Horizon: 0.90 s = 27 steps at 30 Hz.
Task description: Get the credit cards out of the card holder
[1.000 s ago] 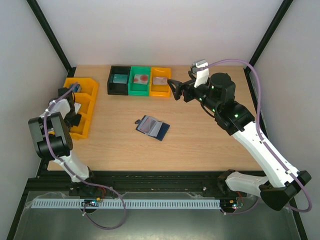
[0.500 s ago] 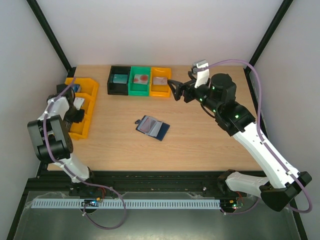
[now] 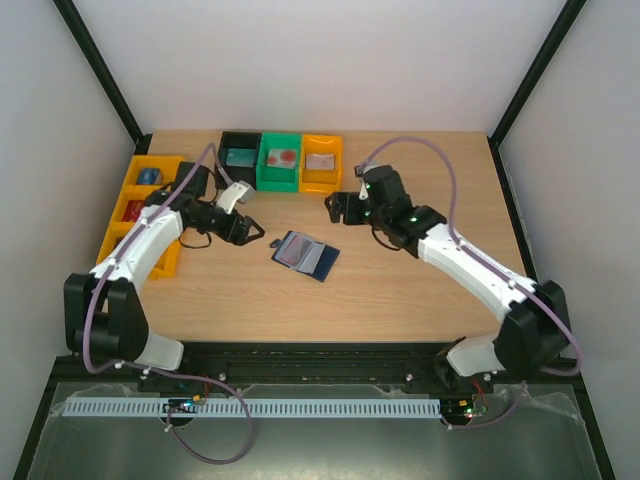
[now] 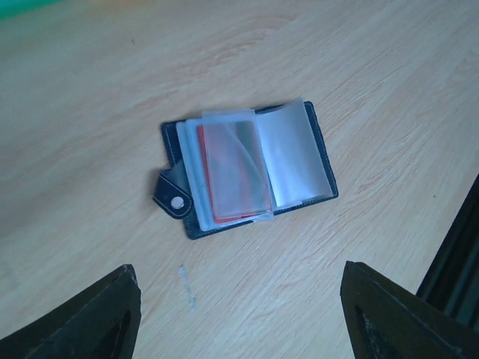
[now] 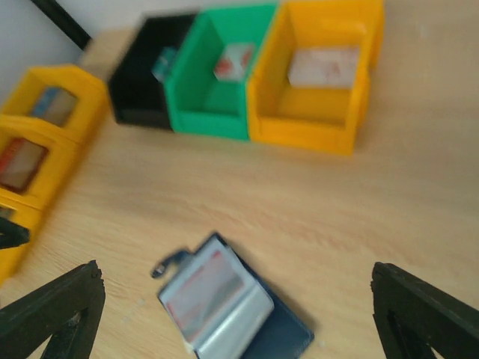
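Note:
The card holder (image 3: 305, 255) lies open on the table's middle, dark navy with clear sleeves and its snap tab (image 4: 174, 200) at one side. A reddish credit card (image 4: 232, 176) sits inside one sleeve, also showing as the red card (image 5: 202, 288) in the right wrist view. My left gripper (image 3: 250, 232) hovers just left of the holder, open, nothing between its fingers (image 4: 112, 314). My right gripper (image 3: 332, 207) hangs above and behind the holder, open and empty. The card holder (image 4: 247, 168) lies ahead of the left jaws and the card holder (image 5: 232, 310) below the right ones.
At the back stand a black bin (image 3: 238, 160), a green bin (image 3: 279, 162) and an orange bin (image 3: 320, 163), each with a card inside. A row of yellow bins (image 3: 140, 210) with small items lines the left edge.
My left arm swung from the yellow bins on the left to beside the holder, and its gripper opened. My right arm came forward and left from the back bins toward the holder.

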{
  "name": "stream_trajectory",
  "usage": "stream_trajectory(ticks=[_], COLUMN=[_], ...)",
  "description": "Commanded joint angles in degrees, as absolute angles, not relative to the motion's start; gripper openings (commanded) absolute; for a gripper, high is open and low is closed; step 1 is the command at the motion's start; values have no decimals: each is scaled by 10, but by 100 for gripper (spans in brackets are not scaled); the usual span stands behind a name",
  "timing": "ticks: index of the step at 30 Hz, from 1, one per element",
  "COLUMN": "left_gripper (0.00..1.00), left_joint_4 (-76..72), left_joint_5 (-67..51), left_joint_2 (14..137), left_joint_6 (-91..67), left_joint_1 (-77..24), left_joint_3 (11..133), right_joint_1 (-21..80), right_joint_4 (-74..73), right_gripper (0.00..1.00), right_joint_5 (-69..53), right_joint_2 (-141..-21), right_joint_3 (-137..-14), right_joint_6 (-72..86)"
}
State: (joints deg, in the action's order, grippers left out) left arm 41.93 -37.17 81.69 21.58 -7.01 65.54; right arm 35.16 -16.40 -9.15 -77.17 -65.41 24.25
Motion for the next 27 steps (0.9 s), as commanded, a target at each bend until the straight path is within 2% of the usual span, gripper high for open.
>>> stream_trajectory(ticks=[1, 11, 17, 24, 27], left_gripper=[73, 74, 73, 70, 70], left_joint_4=[283, 195, 210, 216, 225], left_joint_5=[-424, -437, -460, -504, -521], left_joint_2=[869, 1019, 1076, 1095, 1102], left_joint_6=[46, -31, -18, -5, 4], left_joint_1=[-73, -115, -121, -140, -155], left_joint_3=[591, 551, 571, 579, 588], right_joint_1=[351, 372, 371, 370, 365], right_joint_4=[-189, -147, -158, -224, -230], right_gripper=[90, 65, 64, 61, 52], right_joint_5=[-119, -238, -321, -352, -370], right_joint_2=[-829, -957, -1024, -1097, -1115], right_joint_3=[-615, -571, -619, -703, -719], right_joint_6=[325, 361, 361, 346, 344])
